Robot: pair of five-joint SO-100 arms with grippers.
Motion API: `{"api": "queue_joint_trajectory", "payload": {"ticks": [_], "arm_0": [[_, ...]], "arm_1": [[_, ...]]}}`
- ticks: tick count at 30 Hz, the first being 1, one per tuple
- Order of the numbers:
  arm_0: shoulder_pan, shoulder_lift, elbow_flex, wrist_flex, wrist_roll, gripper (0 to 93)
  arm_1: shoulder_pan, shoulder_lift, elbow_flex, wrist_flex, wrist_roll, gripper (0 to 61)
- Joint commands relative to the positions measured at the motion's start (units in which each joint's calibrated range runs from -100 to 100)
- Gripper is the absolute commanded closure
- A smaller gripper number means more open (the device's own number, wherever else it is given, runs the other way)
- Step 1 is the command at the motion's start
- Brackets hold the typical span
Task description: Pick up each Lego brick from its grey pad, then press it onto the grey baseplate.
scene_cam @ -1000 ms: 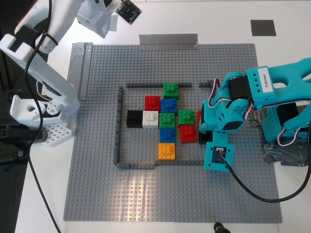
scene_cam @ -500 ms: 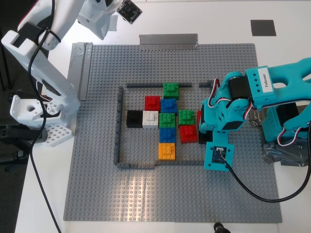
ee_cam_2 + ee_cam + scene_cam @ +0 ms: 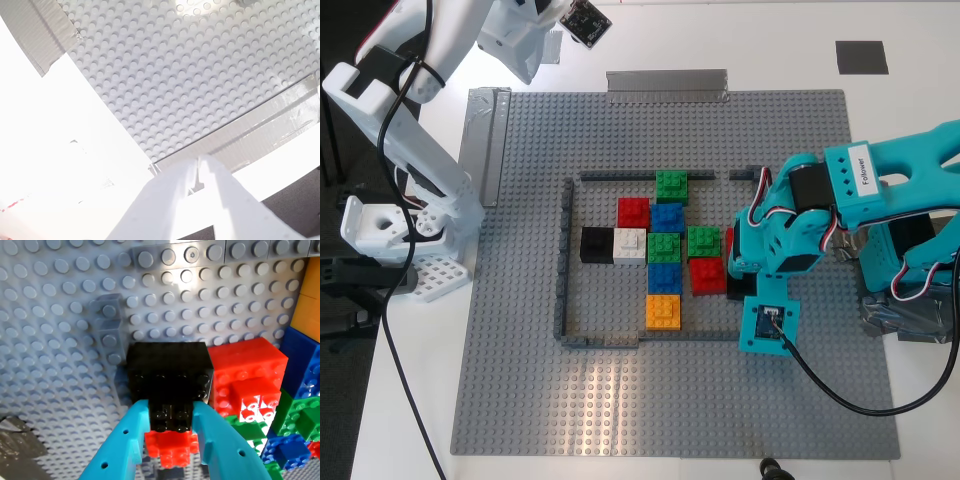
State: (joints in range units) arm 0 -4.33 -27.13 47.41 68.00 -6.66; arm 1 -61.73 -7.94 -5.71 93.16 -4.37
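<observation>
Overhead, first end effector (image 3: 172, 427) pinching black brick (image 3: 169, 374); second (image 3: 200, 172) pressed together above grey baseplate (image 3: 520, 300).

Teal arm (image 3: 840, 200) shifted a little: label part sits slightly lower and more toward exterior view's left than half a second ago. Small camera block (image 3: 768, 325) under teal arm moved a tiny bit down and toward exterior view's left. White arm (image 3: 410, 90) on exterior view's left shifted slightly a second ago, then stopped. Bricks inside frame show no shift. Black brick (image 3: 167, 375) between teal jaws in first wrist view; no earlier wrist picture to compare.
</observation>
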Motion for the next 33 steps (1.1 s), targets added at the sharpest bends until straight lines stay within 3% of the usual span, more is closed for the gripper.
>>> {"api": "queue_joint_trajectory", "payload": {"ticks": [1, 26, 30, 33], "arm_0": [[0.4, -0.2, 0.9, -2.0, 1.1, 92.7], [3.0, 3.5, -0.4, -3.2, 3.5, 92.6], [3.0, 3.5, -0.3, -3.2, 3.5, 77.7], [3.0, 3.5, -0.3, -3.2, 3.5, 73.0]], "arm_1": [[0.2, -1.3, -4.2, 0.2, 0.4, 61.2], [1.6, -1.6, -3.1, 0.2, 0.9, 61.2], [1.6, -2.1, -3.1, 0.2, 1.1, 61.2], [1.7, -2.4, -3.1, 0.5, 1.3, 61.2]]}}
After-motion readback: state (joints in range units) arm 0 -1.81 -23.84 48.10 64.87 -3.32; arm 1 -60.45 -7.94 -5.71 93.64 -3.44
